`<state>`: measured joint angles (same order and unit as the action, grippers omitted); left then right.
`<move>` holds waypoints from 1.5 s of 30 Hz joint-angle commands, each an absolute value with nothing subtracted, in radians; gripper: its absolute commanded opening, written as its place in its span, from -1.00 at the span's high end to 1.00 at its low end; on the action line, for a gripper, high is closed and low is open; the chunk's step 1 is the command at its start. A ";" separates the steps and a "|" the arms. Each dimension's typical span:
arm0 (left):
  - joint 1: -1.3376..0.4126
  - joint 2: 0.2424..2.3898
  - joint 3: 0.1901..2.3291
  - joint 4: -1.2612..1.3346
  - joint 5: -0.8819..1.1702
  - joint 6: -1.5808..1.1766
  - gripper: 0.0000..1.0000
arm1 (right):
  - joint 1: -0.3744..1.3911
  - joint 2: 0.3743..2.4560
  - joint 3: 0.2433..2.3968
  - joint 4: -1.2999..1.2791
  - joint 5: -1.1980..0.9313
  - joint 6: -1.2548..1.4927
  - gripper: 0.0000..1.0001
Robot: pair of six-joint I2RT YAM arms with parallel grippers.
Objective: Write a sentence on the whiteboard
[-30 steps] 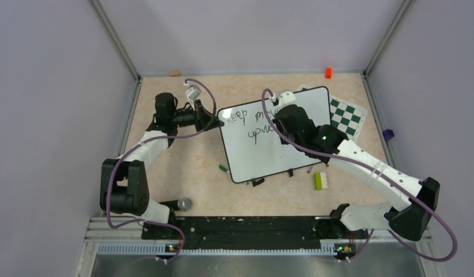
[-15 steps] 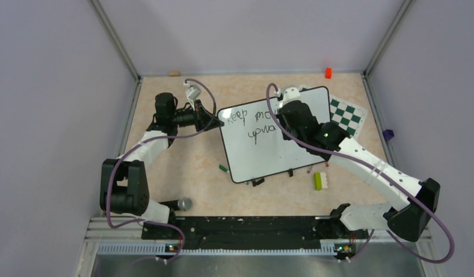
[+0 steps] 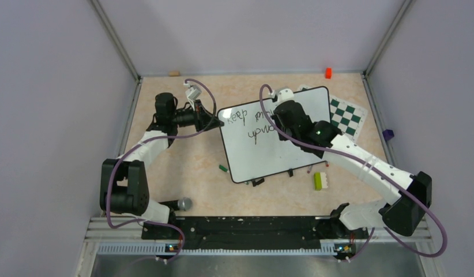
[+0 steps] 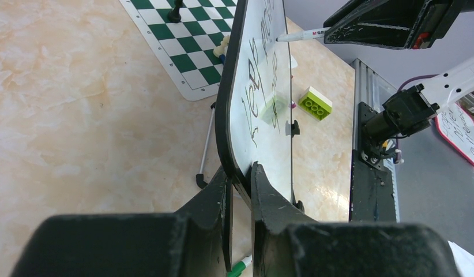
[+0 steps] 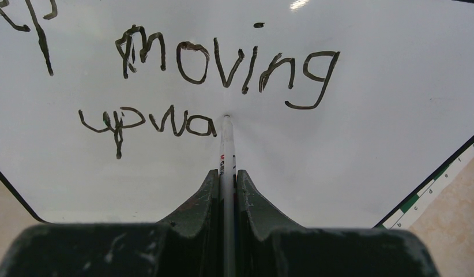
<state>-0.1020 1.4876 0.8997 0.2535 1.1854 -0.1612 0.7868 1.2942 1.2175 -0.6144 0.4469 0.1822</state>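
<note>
Top view: the whiteboard (image 3: 269, 153) stands tilted at centre frame on the worktop (image 3: 183, 167), and the right arm hides part of the sentence (image 3: 246, 118). Left wrist view: the board is seen edge-on, its black rim pinched between the narrow-set fingers of the left end effector (image 4: 240, 184). Right wrist view: the right end effector (image 5: 226, 176) is clamped on a marker (image 5: 226, 144), whose tip touches the board just right of "upwa", under "moving". Against the frame one second earlier, the right arm lies slightly further toward the upper left; the left arm and board are unchanged.
</note>
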 commanded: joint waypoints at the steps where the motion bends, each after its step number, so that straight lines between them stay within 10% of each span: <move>1: -0.161 1.506 0.850 0.120 1.269 0.017 0.74 | 0.778 1.309 1.221 -0.581 0.456 0.167 1.00; 45: -0.161 1.506 0.850 0.120 1.268 0.015 0.74 | 0.772 1.285 1.170 -0.645 0.424 0.194 1.00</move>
